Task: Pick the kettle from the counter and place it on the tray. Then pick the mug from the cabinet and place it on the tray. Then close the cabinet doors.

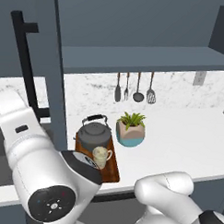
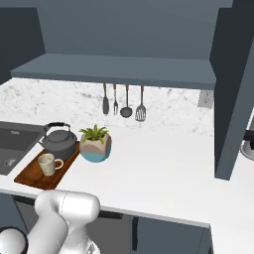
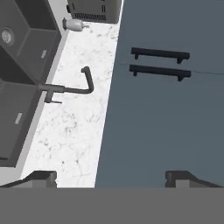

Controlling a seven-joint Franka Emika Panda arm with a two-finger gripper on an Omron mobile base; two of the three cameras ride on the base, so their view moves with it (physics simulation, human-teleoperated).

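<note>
The dark grey kettle (image 1: 94,134) (image 2: 60,140) stands on the far end of the reddish-brown tray (image 1: 113,171) (image 2: 31,179). The cream mug (image 1: 102,156) (image 2: 47,163) stands on the tray just in front of it. The cabinet (image 1: 144,60) (image 2: 114,69) above is open, with a bare shelf. Its left door (image 1: 56,60) and right door (image 2: 233,89) swing out over the counter (image 1: 177,140) (image 2: 158,163). In the hand view my gripper (image 3: 111,181) is open with nothing between its fingertips (image 3: 41,178). It faces a slate-blue panel (image 3: 157,122) with two black bar handles (image 3: 159,62).
A potted plant (image 1: 130,129) (image 2: 95,144) sits right of the kettle. Utensils (image 1: 133,89) (image 2: 124,101) hang on the marble backsplash. The dark sink (image 2: 12,144) (image 3: 22,65) and its faucet (image 3: 70,87) lie left of the tray. My white arm (image 1: 42,175) fills the lower left.
</note>
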